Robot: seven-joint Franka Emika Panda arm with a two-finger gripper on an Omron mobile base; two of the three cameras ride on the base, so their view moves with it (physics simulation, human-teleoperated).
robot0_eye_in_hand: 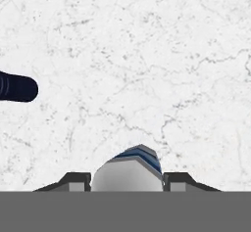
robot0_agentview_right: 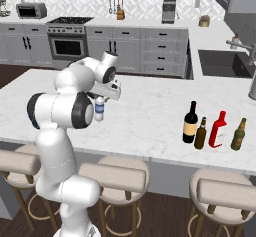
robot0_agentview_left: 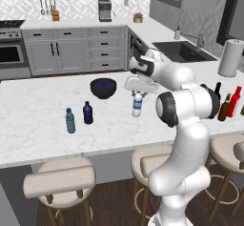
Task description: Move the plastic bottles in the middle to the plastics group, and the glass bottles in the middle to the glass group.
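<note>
My gripper is shut on the neck of the small clear water bottle, which hangs upright at the counter's middle; whether its base touches the marble I cannot tell. In the hand view its white cap sits between the fingertips. To its left stand the pale teal bottle and the dark navy bottle, whose top shows as a dark navy shape. Far right stand the black wine bottle, the shorter brown bottle and the red bottle.
A dark bowl sits behind the gripper on the counter. Another brownish-green bottle stands right of the red one. A paper towel roll and sink lie at the back right. Stools line the front edge.
</note>
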